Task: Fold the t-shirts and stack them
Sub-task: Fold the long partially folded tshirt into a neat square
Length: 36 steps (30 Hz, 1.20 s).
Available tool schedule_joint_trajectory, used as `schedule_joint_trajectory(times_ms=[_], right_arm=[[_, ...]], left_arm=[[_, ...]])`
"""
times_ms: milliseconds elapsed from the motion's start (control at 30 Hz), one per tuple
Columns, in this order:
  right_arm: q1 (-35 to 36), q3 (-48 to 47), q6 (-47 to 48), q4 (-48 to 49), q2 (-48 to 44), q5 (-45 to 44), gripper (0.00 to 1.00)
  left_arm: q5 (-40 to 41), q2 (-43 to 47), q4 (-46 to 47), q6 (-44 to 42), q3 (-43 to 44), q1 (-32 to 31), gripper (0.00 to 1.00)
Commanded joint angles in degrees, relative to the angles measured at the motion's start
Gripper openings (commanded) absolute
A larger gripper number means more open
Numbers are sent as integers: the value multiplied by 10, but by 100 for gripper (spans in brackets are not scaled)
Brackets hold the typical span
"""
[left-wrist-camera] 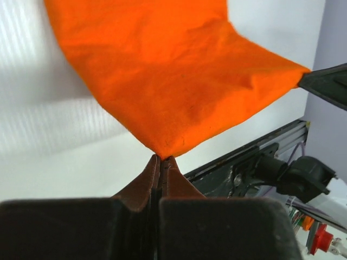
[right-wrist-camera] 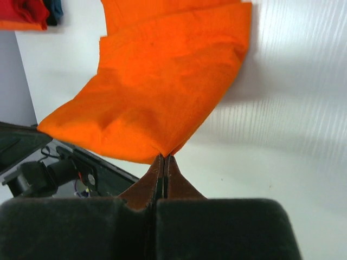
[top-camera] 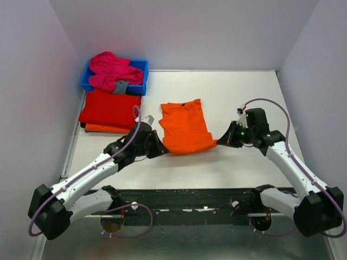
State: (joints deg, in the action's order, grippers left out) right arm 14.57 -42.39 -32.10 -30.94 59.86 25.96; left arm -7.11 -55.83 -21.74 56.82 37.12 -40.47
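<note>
Midway: fold in hand

Left gripper point(top-camera: 162, 148) and right gripper point(top-camera: 219, 142) each pinch a near corner of the orange t-shirt point(top-camera: 185, 127), mid-table (fingers pressed tight on cloth). Next, likely: carry both corners far, evenly.

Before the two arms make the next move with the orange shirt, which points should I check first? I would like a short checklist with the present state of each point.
1. The left gripper is shut on one near corner of the orange t-shirt: ok.
2. The right gripper is shut on the other near corner: ok.
3. Each pinch holds all the cloth layers: cannot tell.
4. The collar end lies flat on the table: ok.
5. The red t-shirt on the stack at the left lies apart from the orange one: ok.
</note>
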Motion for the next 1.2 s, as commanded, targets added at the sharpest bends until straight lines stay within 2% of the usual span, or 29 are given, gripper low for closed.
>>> schedule_joint_trajectory(times_ms=[0, 433, 667, 800, 833, 1000, 1033, 1067, 1100, 1133, 1167], right_arm=[[-2, -87, -9, -12, 54, -50, 1], [-19, -370, 14, -25, 351, -87, 1], [-34, -525, 7, -45, 503, -63, 1], [-41, -613, 2, -40, 590, -40, 1], [-42, -635, -2, -40, 616, -36, 3], [-44, -739, -25, -15, 717, 2, 5], [-44, -757, -27, -10, 731, 10, 8], [-44, -773, -29, -7, 750, 17, 21], [-44, -792, -30, -11, 764, 16, 46], [-44, -804, -24, -15, 771, 15, 64], [-44, -811, -20, -23, 773, 12, 74]], left_arm=[[6, -51, -12, -36, 87, 28, 0], [-63, -250, 40, -100, 238, 189, 0], [-77, -415, 61, -111, 348, 229, 0], [-73, -523, 46, -121, 440, 246, 0], [-76, -549, 48, -118, 456, 249, 0], [-94, -611, 104, -94, 500, 269, 0], [-93, -621, 107, -94, 511, 273, 0], [-98, -631, 104, -99, 526, 275, 0], [-98, -639, 99, -102, 539, 277, 14], [-98, -644, 90, -106, 547, 278, 40], [-96, -644, 90, -112, 551, 278, 49]])
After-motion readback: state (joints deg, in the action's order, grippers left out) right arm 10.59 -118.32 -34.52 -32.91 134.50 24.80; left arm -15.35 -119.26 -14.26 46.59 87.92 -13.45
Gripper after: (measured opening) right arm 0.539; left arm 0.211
